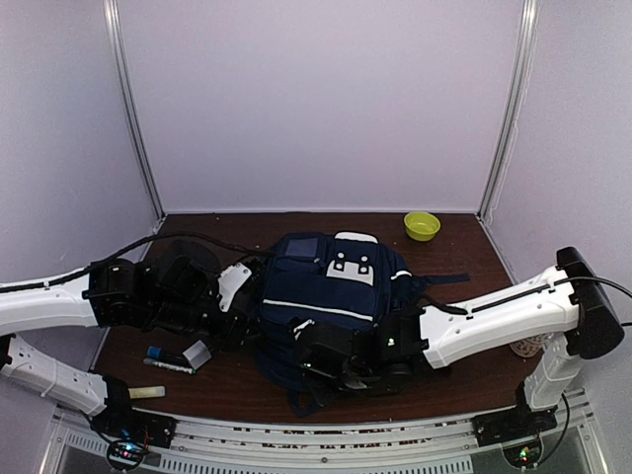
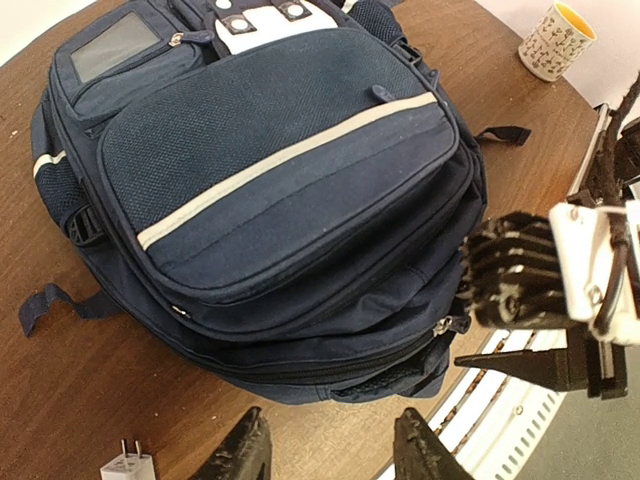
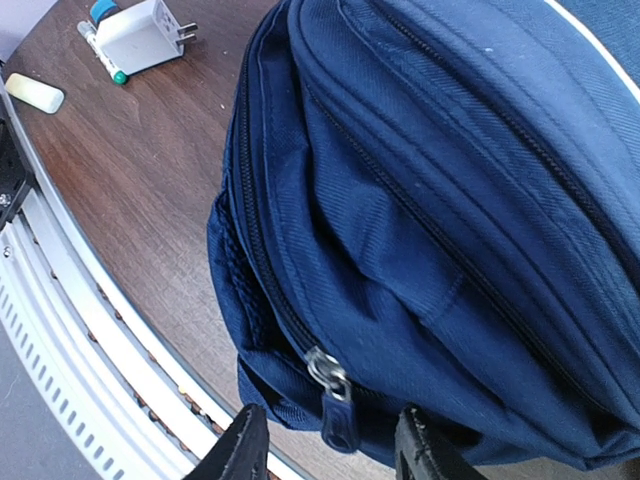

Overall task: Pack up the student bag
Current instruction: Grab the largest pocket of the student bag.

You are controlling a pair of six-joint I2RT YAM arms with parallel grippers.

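Observation:
The student bag [image 1: 331,291], navy with a white stripe and a white buckle patch, lies flat in the middle of the table. My left gripper [image 1: 240,331] is at the bag's left side. In the left wrist view it [image 2: 335,455] stands open over bare wood just short of the bag [image 2: 290,190], with nothing between its fingers. My right gripper [image 1: 321,370] is at the bag's near edge. In the right wrist view its jaws [image 3: 330,450] are open, with the main zipper's pull tab [image 3: 335,405] hanging between the fingertips, not clamped. The zipper looks shut.
A white charger [image 1: 197,354], a marker [image 1: 168,365] and a pale eraser [image 1: 146,392] lie left of the bag near the front edge. A green bowl [image 1: 422,225] sits at the back right. A patterned mug [image 2: 557,38] stands at the right, behind my right arm.

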